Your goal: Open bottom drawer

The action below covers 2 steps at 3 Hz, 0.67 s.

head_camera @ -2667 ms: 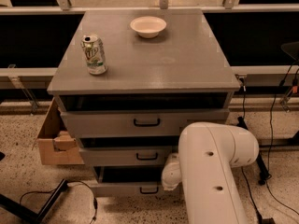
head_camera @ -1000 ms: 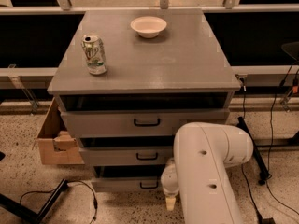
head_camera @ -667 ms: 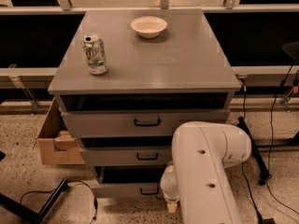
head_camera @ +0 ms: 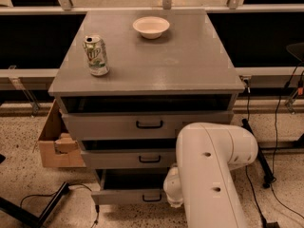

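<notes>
The grey cabinet (head_camera: pixel 147 56) has three drawers. The bottom drawer (head_camera: pixel 126 196) is the lowest and shallowest, with a small black bar handle (head_camera: pixel 152 198). It stands pulled out a little, with a dark gap (head_camera: pixel 133 180) above its front. My white arm (head_camera: pixel 211 175) comes down in front of the cabinet's right side. My gripper (head_camera: pixel 174 199) is at the arm's lower end, just right of the bottom drawer's handle, mostly hidden by the arm.
A soda can (head_camera: pixel 96 55) and a white bowl (head_camera: pixel 151 26) stand on the cabinet top. An open cardboard box (head_camera: pixel 57 144) sits on the floor to the left. Cables (head_camera: pixel 278 141) and a black stand leg (head_camera: pixel 28 213) lie on the floor.
The arm's lower end dipped toward the floor beside the bottom drawer, then came back up by its handle. The bottom drawer front sits slightly further out than before.
</notes>
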Each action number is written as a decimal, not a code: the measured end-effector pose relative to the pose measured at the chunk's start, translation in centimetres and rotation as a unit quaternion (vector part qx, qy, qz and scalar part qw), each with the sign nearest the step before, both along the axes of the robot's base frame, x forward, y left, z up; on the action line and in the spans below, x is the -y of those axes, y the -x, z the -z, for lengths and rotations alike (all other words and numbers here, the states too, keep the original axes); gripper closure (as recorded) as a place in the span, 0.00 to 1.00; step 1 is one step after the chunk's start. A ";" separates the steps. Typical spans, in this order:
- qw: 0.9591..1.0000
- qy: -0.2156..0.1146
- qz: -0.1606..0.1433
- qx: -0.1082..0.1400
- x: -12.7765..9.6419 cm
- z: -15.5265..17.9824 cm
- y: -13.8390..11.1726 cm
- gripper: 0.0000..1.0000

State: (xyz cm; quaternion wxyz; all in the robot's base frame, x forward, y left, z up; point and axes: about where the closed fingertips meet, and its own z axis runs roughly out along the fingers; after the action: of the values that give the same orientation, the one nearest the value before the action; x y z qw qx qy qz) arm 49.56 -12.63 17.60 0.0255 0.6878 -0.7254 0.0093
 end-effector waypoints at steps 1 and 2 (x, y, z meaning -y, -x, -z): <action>1.000 0.000 0.000 0.000 0.0 -0.3 0.0 0.98; 1.000 0.000 0.000 0.000 0.0 -0.6 0.0 0.77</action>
State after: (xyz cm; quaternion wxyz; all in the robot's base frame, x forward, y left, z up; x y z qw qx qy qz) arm 49.56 -12.63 18.23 0.0254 0.6878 -0.7254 0.0093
